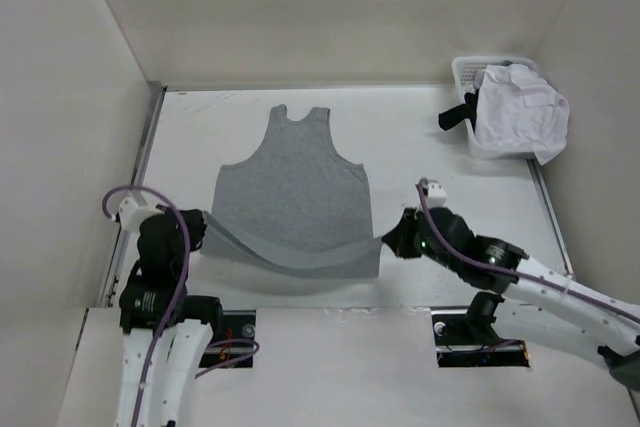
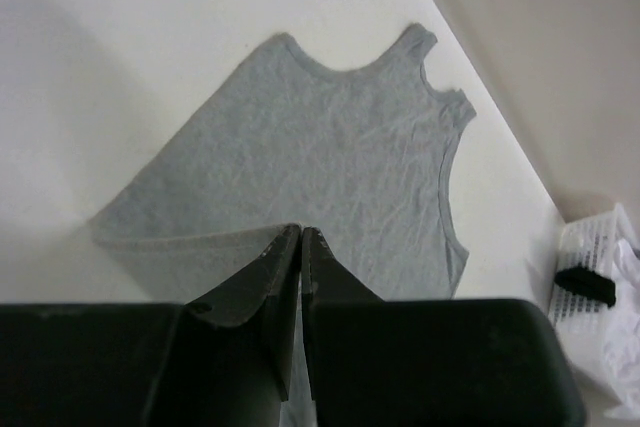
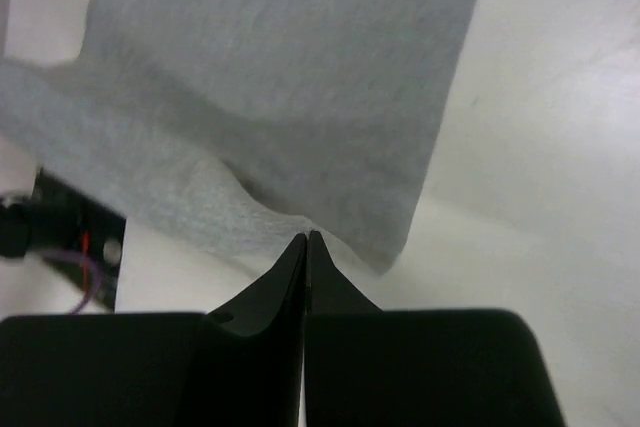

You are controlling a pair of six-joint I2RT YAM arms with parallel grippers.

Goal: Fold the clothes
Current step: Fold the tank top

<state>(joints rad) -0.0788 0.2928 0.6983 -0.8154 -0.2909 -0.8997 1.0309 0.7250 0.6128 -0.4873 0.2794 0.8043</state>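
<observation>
Nearest us, we are pinching the raised near hem of the grey tank top (image 1: pixel 295 182), lying flat on the table (image 1: pixel 430 152) beyond, left gripper (image 1: pixel 203 220) and right gripper (image 1: pixel 384 239) each clamped on a corner, risking slippage if pulling unevenly.

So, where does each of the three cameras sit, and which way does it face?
Top external: above, behind the arms, facing down at the table; both arms show, left gripper and right gripper pinching the grey top's hem.
Left wrist: faces over the grey top toward the basket; own shut fingers show.
Right wrist: faces the lifted hem; own shut fingers show.
Shared: the grey top, everywhere.
</observation>
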